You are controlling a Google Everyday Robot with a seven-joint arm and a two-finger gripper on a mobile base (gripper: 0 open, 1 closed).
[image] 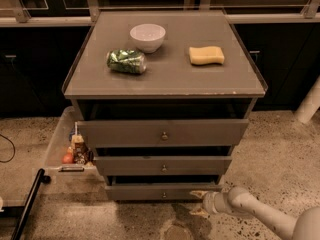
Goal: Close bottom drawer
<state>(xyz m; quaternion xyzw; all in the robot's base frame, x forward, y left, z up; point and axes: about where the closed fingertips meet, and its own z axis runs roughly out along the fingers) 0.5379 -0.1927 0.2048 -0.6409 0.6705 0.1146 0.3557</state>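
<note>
The cabinet [165, 79] has three grey-brown drawers, each pulled out a little. The bottom drawer [150, 192] is the narrowest and slimmest, with a small round knob [164, 195] at its centre. It stands slightly out from the cabinet, with a dark gap above it. My gripper [198, 203] reaches in from the lower right, low over the floor, with its fingertips at the right end of the bottom drawer's front. One finger lies by the drawer's top right corner, the other lower.
On the cabinet top are a white bowl [147, 36], a crumpled green can [126, 61] and a yellow sponge [206, 55]. A tray with small items [76, 151] sits at the cabinet's left. A black pole [27, 204] leans at lower left. A white post [310, 104] stands at right.
</note>
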